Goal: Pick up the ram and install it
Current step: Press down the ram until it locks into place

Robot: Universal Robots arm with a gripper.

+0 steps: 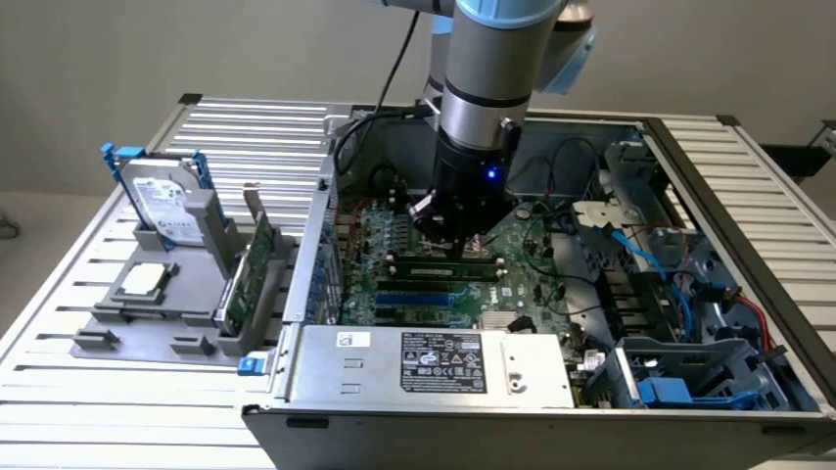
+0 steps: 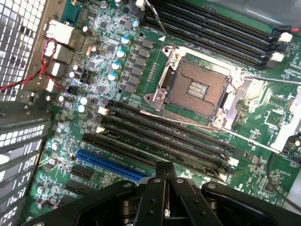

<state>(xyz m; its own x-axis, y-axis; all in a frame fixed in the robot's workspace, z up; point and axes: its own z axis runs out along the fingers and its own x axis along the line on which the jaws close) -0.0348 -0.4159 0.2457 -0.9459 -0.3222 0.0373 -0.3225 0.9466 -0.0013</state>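
The open case (image 1: 731, 323) holds the motherboard (image 1: 523, 279). The ram (image 1: 438, 266) seems to sit in a slot (image 2: 164, 136) beside the empty socket (image 2: 197, 87). The gripper (image 1: 451, 235), jaws together, hovers just above it, with case walls near on both sides. A holder (image 1: 157, 313) with a drive (image 1: 163, 201) rests on the counter (image 1: 78, 392).

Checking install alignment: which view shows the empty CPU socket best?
The wrist view: the CPU socket faces the camera, open frame and contact pad visible. In the exterior view, the arm and shut gripper stand over that area.
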